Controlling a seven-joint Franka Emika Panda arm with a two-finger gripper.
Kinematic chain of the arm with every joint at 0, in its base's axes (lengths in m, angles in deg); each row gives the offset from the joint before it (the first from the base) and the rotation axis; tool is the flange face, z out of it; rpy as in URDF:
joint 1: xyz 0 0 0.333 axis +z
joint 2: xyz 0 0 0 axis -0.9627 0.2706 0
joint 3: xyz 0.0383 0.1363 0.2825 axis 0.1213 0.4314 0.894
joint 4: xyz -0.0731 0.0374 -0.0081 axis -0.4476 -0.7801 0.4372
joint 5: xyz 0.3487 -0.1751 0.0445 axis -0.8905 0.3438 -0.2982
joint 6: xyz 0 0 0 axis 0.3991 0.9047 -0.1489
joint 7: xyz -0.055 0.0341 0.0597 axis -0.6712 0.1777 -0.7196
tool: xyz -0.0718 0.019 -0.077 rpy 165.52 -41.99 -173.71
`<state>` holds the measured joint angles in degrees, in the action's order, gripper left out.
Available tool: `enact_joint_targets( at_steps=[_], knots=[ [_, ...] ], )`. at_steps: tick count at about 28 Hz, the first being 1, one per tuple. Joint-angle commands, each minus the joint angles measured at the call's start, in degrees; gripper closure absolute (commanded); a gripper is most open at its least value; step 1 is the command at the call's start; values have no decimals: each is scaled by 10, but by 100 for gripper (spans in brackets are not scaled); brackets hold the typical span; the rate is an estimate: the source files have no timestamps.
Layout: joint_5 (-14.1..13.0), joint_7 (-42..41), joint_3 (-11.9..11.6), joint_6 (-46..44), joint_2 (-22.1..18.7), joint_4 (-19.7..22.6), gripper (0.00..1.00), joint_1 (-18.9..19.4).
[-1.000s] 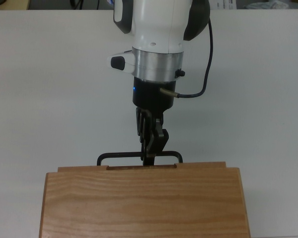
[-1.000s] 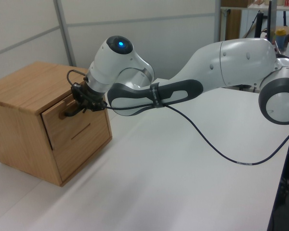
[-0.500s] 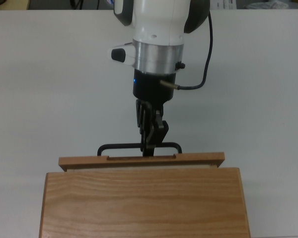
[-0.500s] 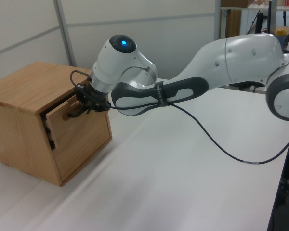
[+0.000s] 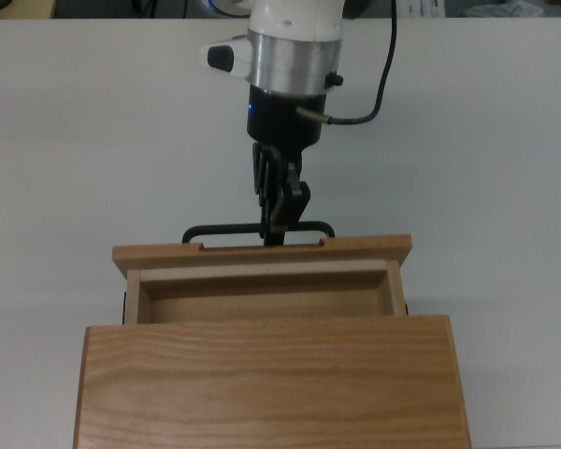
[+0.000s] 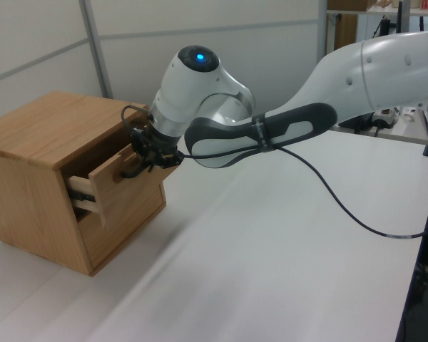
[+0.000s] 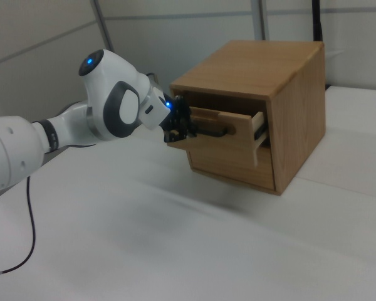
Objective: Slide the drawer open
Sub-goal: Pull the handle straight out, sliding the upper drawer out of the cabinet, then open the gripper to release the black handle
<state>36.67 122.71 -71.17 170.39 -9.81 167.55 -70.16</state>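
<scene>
Gripper [image 5: 279, 224] is clamping narrow on the black handle [image 5: 258, 230], fingers pinching the bar at about its middle and pointing at the drawer front. Drawer [image 5: 262, 279] is sitting directly beyond the fingertips, partly out of the cabinet [image 5: 271, 379], with its empty interior showing in the top view and the side rail [image 6: 84, 203] showing in the left view. The arm [image 6: 285, 125] is trailing back from the gripper over the white table [image 5: 75, 140], with the cable [image 5: 385, 70] looping off the wrist. Risks, as I'm judging them: the grip is sitting on a thin round bar, so any pull that isn't running straight along the rails is likely twisting the fingers off it or racking the drawer sideways until it binds. The cabinet looks to be standing loose on the table, so a jam is probably dragging the whole box toward the arm. Overpulling is another one: I can't tell how much rail is left, and running past the stop could be yanking the drawer clear out.
</scene>
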Motion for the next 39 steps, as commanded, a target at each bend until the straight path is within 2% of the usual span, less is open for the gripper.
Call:
enact_joint_targets(
  at_steps=[1,6,18,32,39],
  knots=[
    [-11,-3,-2,-18,-84,94,100,-6],
    [-18,-7,-2,-18,-121,140,100,-6],
    [-26,-26,-4,-18,-180,228,100,-16],
    [-27,-37,-4,-34,-238,289,100,-12],
    [-28,-39,-4,-41,-253,297,100,-10]
  ],
)
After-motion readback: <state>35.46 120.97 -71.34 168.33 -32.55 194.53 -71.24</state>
